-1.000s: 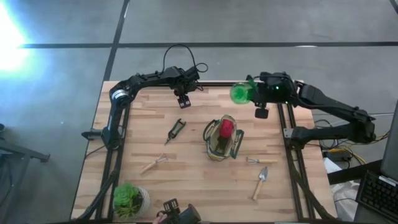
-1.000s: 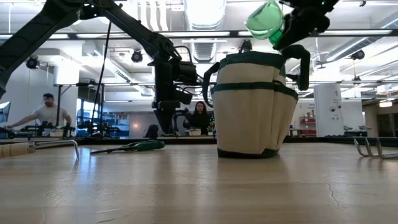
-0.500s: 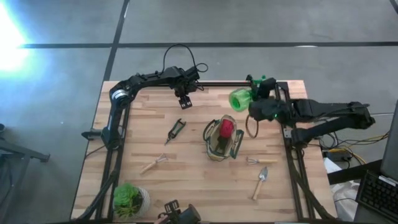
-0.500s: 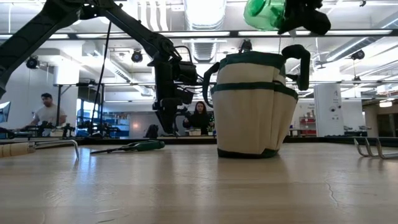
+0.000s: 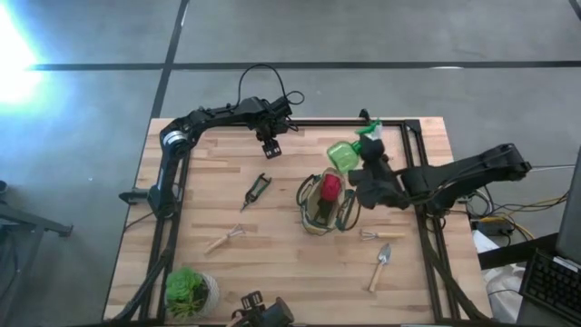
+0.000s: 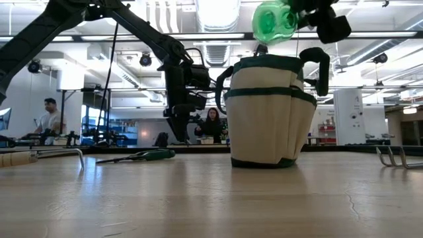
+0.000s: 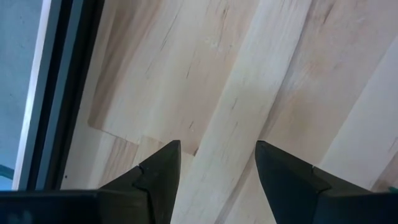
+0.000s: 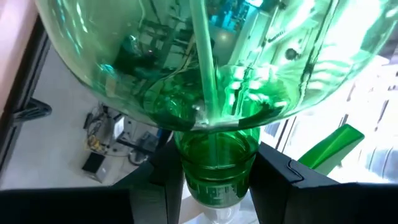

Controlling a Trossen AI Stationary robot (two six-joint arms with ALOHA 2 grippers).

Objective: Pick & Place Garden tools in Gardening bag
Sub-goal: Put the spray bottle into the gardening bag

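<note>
Carrying the green spray bottle (image 5: pixel 342 155) pinched by its neck in my right claw (image 5: pixel 361 160), I fear it clipping the gardening bag (image 5: pixel 324 203) rim and tipping it; left claw (image 5: pixel 267 148) idles spread, far-left.

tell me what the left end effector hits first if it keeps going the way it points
Most likely the bare wooden table. The left end effector, open and empty, points down at the planks near the table's far edge, with nothing between; the depth of the gap is unclear.

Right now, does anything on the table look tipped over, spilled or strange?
Nothing is spilled or damaged. Only the green spray bottle is unusual: the right gripper holds it tilted in the air beside the gardening bag. The other tools lie flat; the plant stands upright.
</note>
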